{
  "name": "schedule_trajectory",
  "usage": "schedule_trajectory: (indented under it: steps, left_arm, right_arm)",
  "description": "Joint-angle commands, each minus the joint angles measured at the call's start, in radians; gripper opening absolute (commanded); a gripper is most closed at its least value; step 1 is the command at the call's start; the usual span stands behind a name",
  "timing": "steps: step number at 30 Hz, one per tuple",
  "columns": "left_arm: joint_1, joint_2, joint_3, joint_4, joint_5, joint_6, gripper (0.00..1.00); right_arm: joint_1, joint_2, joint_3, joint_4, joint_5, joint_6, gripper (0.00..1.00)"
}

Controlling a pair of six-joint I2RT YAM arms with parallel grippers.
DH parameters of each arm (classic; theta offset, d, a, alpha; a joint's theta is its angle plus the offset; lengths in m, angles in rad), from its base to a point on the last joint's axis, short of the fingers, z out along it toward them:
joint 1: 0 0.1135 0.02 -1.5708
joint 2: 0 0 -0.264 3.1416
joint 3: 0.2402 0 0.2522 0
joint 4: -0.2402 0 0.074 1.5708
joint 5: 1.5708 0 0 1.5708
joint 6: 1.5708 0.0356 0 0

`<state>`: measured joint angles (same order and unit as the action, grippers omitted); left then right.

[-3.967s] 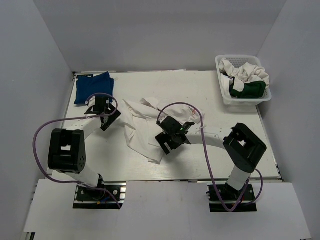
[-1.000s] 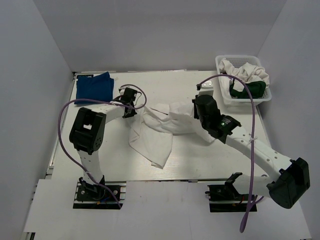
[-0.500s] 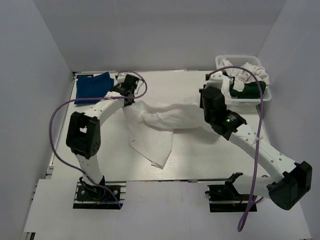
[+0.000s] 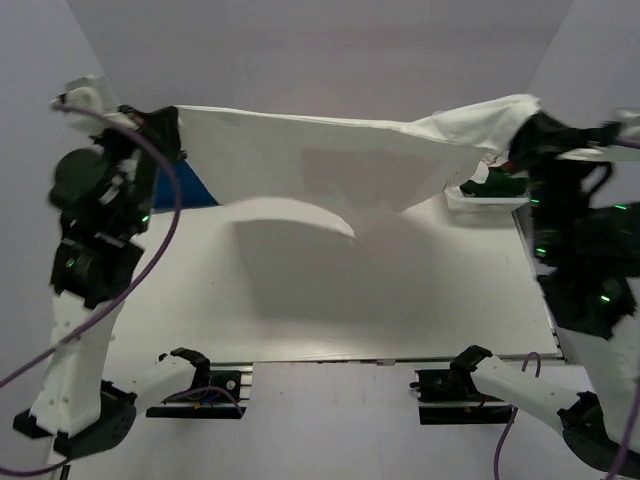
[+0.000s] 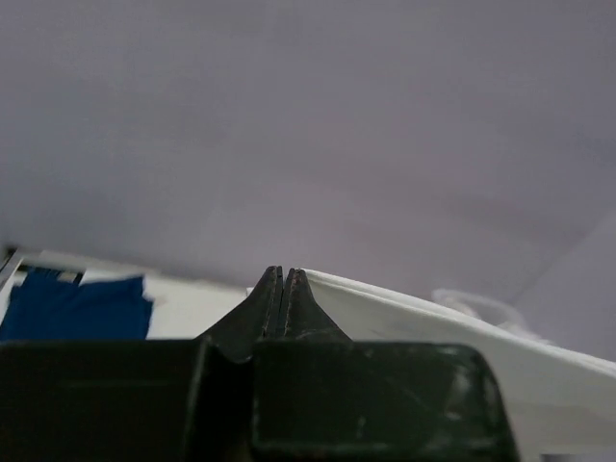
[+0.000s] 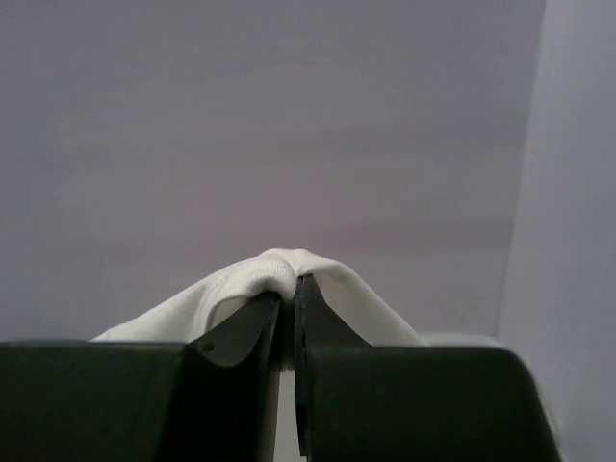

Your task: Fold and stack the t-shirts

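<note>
Grey walls enclose a white counter (image 4: 400,290), high above which a white shirt (image 4: 330,160) hangs stretched wide. At opposite ends, the left claw (image 5: 282,276) and the right claw (image 6: 287,291) are each pinched closed on its cloth. A blue shirt (image 5: 72,308) lies at the counter's far left corner.

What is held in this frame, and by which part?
One white t-shirt, stretched in the air: the left gripper pinches the edge at one end, the right gripper a bunched fold at the other.
</note>
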<state>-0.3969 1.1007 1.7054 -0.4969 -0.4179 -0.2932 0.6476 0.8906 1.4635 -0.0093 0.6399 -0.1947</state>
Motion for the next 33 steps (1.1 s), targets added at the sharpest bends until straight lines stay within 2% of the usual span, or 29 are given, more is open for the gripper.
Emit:
schedule_trajectory:
  steps: [1,6,10,17,19,23,27,30,33]
  left_arm:
    - [-0.002,-0.125,0.063,0.047,0.188,0.063,0.0]
    - [0.021,-0.171,0.229,0.0,0.326,0.074,0.0]
    - [0.021,-0.171,0.324,-0.025,0.386,0.074,0.0]
    - [0.021,-0.105,0.356,-0.025,0.28,0.074,0.0]
    - [0.021,-0.076,0.356,-0.025,0.228,0.074,0.0]
    - [0.021,-0.018,0.199,0.0,0.13,0.074,0.0]
    - [0.021,0.063,0.008,0.049,-0.066,0.029,0.0]
    - [0.021,0.171,-0.131,0.049,-0.174,-0.035,0.0]
    - [0.039,0.316,-0.242,0.049,-0.222,-0.108,0.0]
  right_arm:
    - [-0.005,-0.059,0.183,-0.071,-0.217,-0.025,0.0]
    - [-0.005,-0.071,0.387,-0.178,-0.417,-0.009,0.0]
    - [-0.005,-0.062,0.446,-0.172,-0.421,-0.031,0.0]
    - [-0.006,-0.018,0.437,-0.094,-0.347,-0.092,0.0]
    - [-0.003,0.007,0.391,-0.049,-0.278,-0.129,0.0]
    - [-0.003,0.076,0.207,0.16,-0.096,-0.257,0.0]
    - [-0.011,0.208,-0.035,0.442,0.099,-0.383,0.0]
    - [-0.055,0.35,-0.138,0.543,0.179,-0.367,0.0]
    - [-0.115,0.531,-0.158,0.491,0.176,-0.234,0.0]
